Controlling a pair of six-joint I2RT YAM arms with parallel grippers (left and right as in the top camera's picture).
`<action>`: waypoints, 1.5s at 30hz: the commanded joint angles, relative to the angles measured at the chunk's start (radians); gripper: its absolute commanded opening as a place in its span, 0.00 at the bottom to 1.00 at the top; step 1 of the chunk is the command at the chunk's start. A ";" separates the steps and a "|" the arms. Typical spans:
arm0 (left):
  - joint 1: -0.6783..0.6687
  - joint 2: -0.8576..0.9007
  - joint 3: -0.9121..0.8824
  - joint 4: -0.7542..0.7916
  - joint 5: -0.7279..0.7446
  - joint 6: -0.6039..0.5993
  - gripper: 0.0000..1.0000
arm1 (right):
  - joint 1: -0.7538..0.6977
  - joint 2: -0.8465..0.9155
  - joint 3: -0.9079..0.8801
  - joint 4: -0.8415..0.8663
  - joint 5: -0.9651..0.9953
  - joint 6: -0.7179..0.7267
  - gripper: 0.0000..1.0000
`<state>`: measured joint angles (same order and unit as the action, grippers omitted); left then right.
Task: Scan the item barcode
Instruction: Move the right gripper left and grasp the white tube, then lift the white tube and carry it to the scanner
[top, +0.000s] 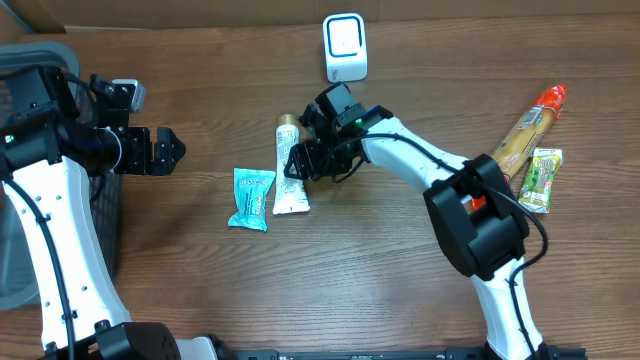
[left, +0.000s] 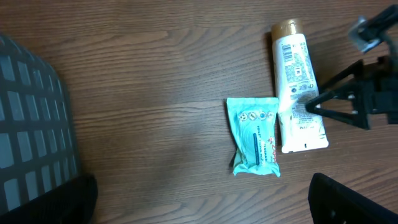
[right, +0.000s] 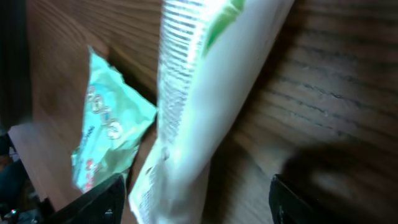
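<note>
White tube (right: 199, 93) fills the right wrist view, lying flat on the wooden tabletop (top: 350, 280) between the two fingers of the right end effector (right: 193, 202). Those fingers stand spread, one on each side of the tube's flat crimped end, with wood showing between each finger and the tube, so nothing is pinched. The tube's gold cap (left: 286, 27) points toward the far edge of the tabletop, and a block of fine dark stripes sits on its upper face near that cap. A teal packet (left: 255, 134) lies just beside the tube on the robot's left, its edge touching or slightly overlapping the tube's lower half.

Beyond the cap, near the far edge, a white scanner (top: 345, 47) with a blue ring stands upright. Well apart to the right lie a long wrapped stick with an orange-red tip (top: 525, 130) and a small green packet (top: 541, 180) next to it.

Left end effector (top: 172, 150) hovers left of the teal packet with its fingers spread wide and nothing between them. A grey grid-walled basket (left: 31, 118) sits at the left edge; its contents cannot be made out.
</note>
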<state>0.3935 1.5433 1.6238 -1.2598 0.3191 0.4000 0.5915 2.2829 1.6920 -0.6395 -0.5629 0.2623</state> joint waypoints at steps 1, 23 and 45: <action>-0.001 0.006 0.000 0.001 0.011 0.023 1.00 | 0.005 0.028 -0.005 0.024 -0.016 0.025 0.72; -0.001 0.006 0.000 0.001 0.011 0.023 1.00 | -0.003 0.082 -0.004 0.110 -0.151 0.134 0.04; -0.001 0.006 0.000 0.001 0.011 0.023 0.99 | -0.122 -0.671 -0.002 -0.178 -0.303 -0.115 0.04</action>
<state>0.3931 1.5433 1.6234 -1.2598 0.3191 0.4004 0.4660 1.6535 1.6718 -0.8062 -0.8364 0.1787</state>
